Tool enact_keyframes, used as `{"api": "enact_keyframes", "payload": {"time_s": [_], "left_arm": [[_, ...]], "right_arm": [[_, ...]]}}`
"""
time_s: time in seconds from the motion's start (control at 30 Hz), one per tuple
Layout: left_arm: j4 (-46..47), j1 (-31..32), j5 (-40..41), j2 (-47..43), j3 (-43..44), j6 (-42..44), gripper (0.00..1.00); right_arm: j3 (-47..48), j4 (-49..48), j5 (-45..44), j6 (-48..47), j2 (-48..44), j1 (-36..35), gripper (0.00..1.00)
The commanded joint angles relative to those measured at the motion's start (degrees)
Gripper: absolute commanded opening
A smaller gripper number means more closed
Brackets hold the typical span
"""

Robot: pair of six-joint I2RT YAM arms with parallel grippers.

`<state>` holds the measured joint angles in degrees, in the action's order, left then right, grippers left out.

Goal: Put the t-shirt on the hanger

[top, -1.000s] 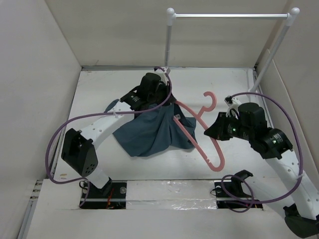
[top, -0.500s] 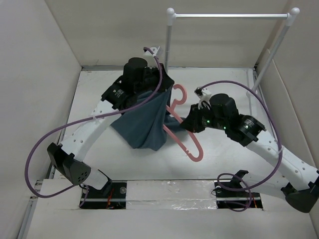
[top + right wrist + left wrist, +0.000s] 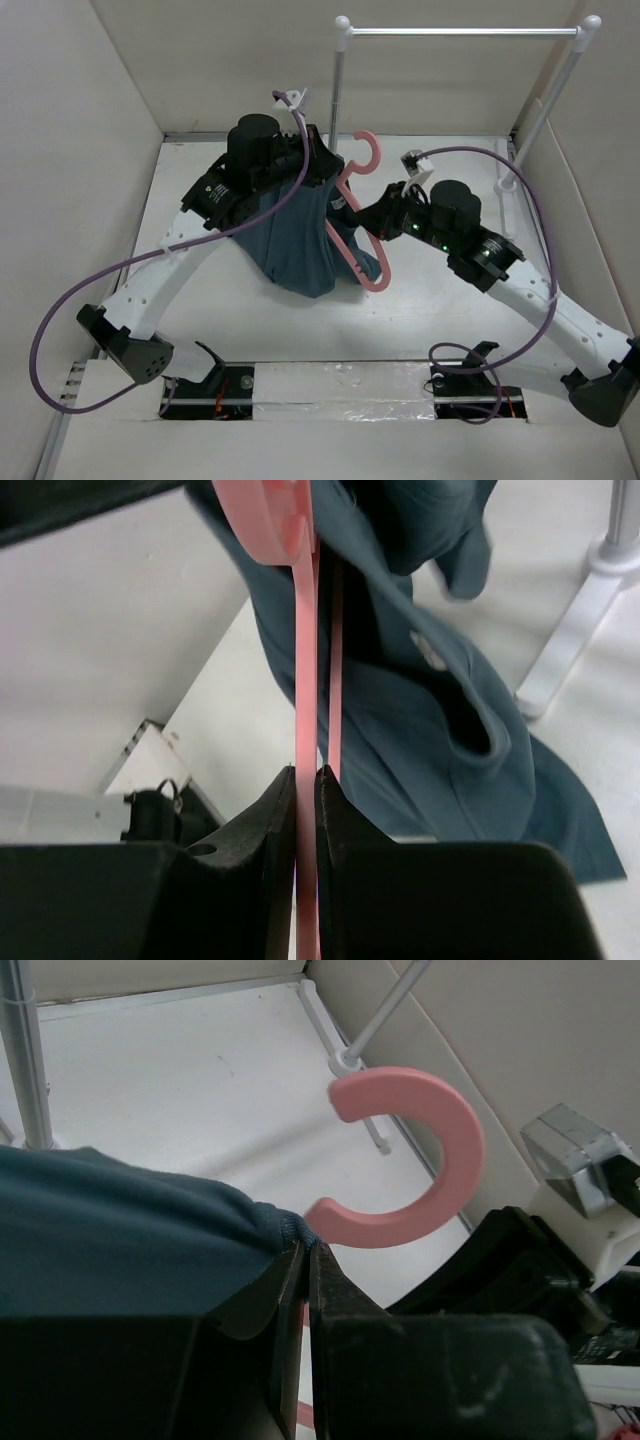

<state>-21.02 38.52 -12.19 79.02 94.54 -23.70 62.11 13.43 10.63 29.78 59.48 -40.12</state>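
Note:
The dark teal t-shirt hangs bunched above the table, and my left gripper is shut on its neck edge. In the left wrist view the closed fingertips pinch the ribbed collar of the t-shirt, with the hanger's hook just beyond. The salmon-pink hanger stands steeply tilted against the shirt's right side, hook up. My right gripper is shut on one hanger arm. The right wrist view shows the hanger bar clamped between the jaws, and the t-shirt with its light label lies just behind.
A white metal rail on two posts stands at the back, close behind the hanger hook. Purple cables loop beside both arms. Beige walls enclose the white table on the left, back and right.
Both arms rose and swung towards the back centre. The t-shirt came up off the table into a hanging bunch. The hanger moved left and tipped upright against the shirt.

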Motion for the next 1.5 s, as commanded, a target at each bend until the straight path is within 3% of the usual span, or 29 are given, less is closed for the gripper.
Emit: {"api": "enact_keyframes", "payload": {"time_s": [0.0, 0.17, 0.4, 0.53, 0.73, 0.8, 0.83, 0.93, 0.97, 1.13, 1.27, 1.47], "left_arm": [[1.8, 0.2, -0.9, -3.5, 3.9, -2.3, 0.00], [3.7, 0.2, 0.9, -7.7, 3.5, -4.4, 0.00], [10.6, 0.2, -6.2, -10.6, -1.7, -7.3, 0.00], [11.2, 0.2, -9.0, -10.9, -3.4, -7.1, 0.00], [9.1, 0.2, -8.9, -9.6, 0.2, -5.0, 0.00], [8.1, 0.2, -7.3, -9.2, 2.5, -4.2, 0.12], [7.9, 0.2, -6.6, -9.2, 3.9, -3.9, 0.28], [8.8, 0.2, -2.7, -10.6, 4.8, -3.8, 0.53], [9.8, 0.2, -0.1, -11.0, 4.9, -4.3, 0.57], [9.9, 0.2, 8.0, -9.8, 9.7, -7.5, 0.63], [-1.4, 0.2, 17.4, -2.6, 20.7, -13.1, 0.63], [-0.1, 0.2, 12.6, 2.6, 22.9, -16.6, 0.66]], "right_arm": [[6.3, -12.7, -8.7, -2.9, 2.6, -2.9, 0.00], [13.1, -9.7, -19.2, -5.4, 5.8, -5.1, 0.00], [11.6, -20.2, -32.7, -6.8, 10.3, -7.1, 0.00], [10.4, -28.4, -34.8, -8.9, 12.3, -6.6, 0.00], [12.2, -32.4, -33.1, -11.5, 11.7, -7.9, 0.00], [9.3, -33.6, -33.9, -11.7, 9.7, -10.4, 0.00], [8.2, -34.3, -34.5, -11.5, 8.5, -11.2, 0.00], [3.5, -36.4, -37.6, -10.4, 3.8, -13.2, 0.00], [2.7, -36.4, -38.0, -10.1, 1.8, -14.1, 0.00], [0.0, -36.1, -39.4, -11.7, -0.9, -17.4, 0.00], [-1.0, -36.2, -40.6, -13.3, -1.9, -18.5, 0.00], [-0.8, -33.7, -40.5, -14.1, -2.5, -18.5, 0.00]]}}
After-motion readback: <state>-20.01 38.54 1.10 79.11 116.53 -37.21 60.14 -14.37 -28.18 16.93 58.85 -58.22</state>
